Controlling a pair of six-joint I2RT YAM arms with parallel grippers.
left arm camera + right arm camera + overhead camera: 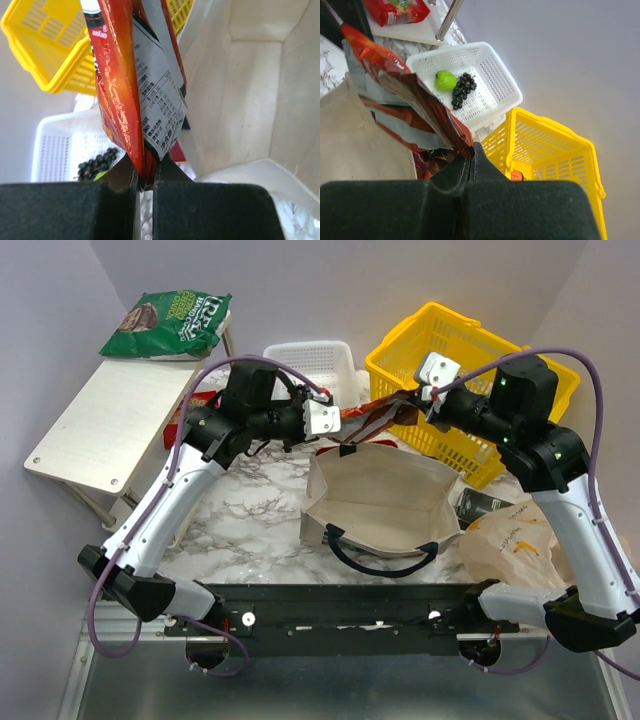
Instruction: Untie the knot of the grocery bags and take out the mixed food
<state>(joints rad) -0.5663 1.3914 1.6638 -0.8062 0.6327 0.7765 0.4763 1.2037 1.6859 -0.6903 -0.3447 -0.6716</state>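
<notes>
Top external view: the left gripper (338, 421) and the right gripper (421, 400) each pinch one end of the red snack packets (376, 415), which stretch between them just above the far rim of the canvas tote (380, 498). The plastic bag (515, 540) lies to the right of the tote.

Left wrist view: the jaws are clamped on the packets' (119, 90) edge, beside the tote's inner wall (250, 100).

Right wrist view: the jaws grip the packets' (415, 95) other end. Beyond the tote, a green apple (445, 80) and grapes (462, 91) lie in a white basket (497, 80).
</notes>
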